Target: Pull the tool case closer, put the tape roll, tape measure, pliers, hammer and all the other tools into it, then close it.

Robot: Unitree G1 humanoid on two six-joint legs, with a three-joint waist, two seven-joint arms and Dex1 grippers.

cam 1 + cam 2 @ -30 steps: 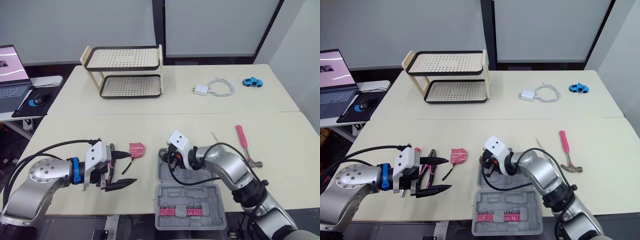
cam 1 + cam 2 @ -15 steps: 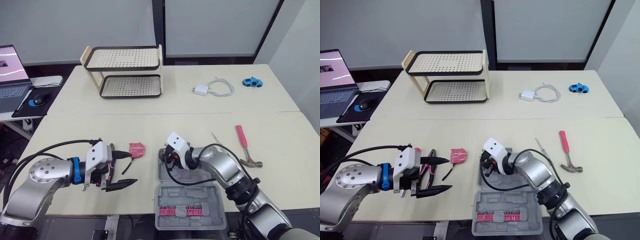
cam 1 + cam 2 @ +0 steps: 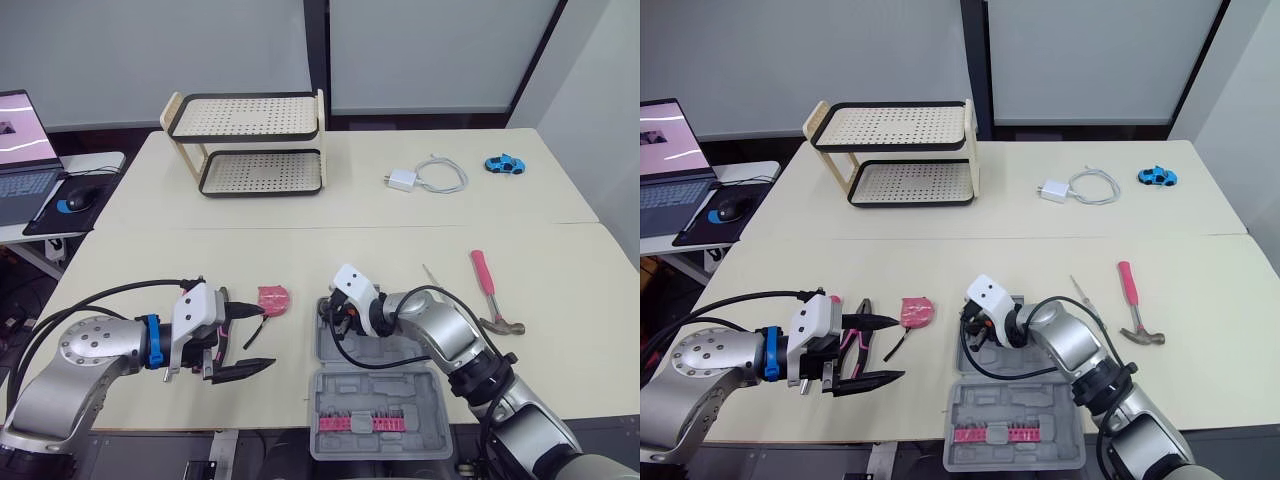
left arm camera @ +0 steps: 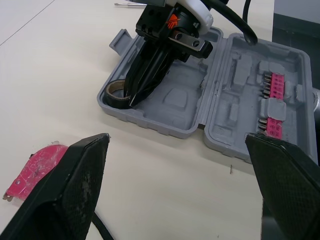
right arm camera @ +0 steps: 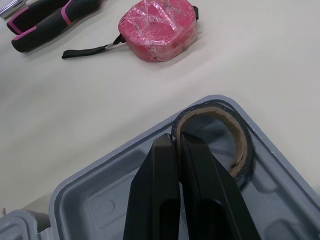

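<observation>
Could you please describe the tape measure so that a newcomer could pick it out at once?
Find the open grey tool case at the table's near edge. On the table off its left side lies the tape measure. It is a small, rounded pink-red block with a black strap, unlike the long-handled black-and-pink pliers beside it and the black tape roll inside the case.

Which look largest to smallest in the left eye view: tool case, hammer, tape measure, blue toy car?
1. tool case
2. hammer
3. tape measure and blue toy car: alike, car farther, unranked
</observation>
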